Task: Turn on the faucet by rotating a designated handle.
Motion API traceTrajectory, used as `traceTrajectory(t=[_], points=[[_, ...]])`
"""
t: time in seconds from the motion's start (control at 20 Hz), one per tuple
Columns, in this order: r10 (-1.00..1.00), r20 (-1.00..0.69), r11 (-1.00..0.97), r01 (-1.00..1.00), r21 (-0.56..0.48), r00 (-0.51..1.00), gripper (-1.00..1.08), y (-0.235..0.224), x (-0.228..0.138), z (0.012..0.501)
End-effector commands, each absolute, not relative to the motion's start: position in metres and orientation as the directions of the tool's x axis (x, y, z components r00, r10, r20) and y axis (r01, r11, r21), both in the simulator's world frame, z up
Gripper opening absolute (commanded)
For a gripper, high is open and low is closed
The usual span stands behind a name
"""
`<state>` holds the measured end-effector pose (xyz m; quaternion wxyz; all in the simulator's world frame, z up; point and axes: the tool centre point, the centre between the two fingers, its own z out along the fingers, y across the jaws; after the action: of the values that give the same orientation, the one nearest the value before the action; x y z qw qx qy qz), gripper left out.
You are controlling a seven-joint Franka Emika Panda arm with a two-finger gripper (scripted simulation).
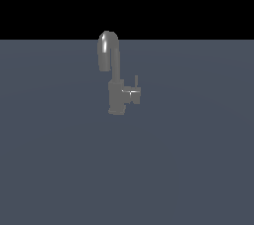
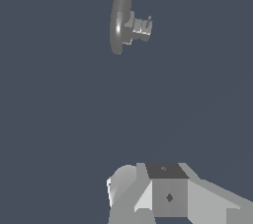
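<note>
We judge the main risk to be catching the wrong part of the faucet (image 1: 116,78). The handle (image 1: 133,92) is a short stub ending in a thin upright pin, and it sits close under the tall arched spout (image 1: 108,50). If we come in slightly off line, we could strike the spout or the blocky body and never touch the pin. A second risk is slipping: the pin is so slim that a glancing push may slide past it without turning the stub. A third is pushing in the wrong rotational direction, which we cannot rule out from here.

In the wrist view the gripper (image 2: 168,196) is well apart from the faucet, with bare worktop (image 2: 59,119) between them. Only its blocky housing shows, no fingertips, so we cannot tell whether the fingers are spread or together. It holds nothing that we can see.

The faucet is dull grey metal, standing upright on the dark worktop, 1 fixture alone in the exterior view. Its gooseneck spout rises above the body and curls down towards the exterior view's left. The handle projects from the body towards the exterior view's right, its pin upright beside the spout's stem.
</note>
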<state>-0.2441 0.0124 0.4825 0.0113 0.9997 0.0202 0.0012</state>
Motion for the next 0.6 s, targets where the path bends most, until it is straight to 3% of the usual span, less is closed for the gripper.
traceTrajectory(t=[0.0,0.55], points=[[0.040,0.002,-0.999,0.040,0.023,0.999,-1.00,0.012,-0.244,0.483],[-0.003,-0.035,-1.000,-0.004,-0.019,0.999,-1.00,0.014,-0.227,0.480]])
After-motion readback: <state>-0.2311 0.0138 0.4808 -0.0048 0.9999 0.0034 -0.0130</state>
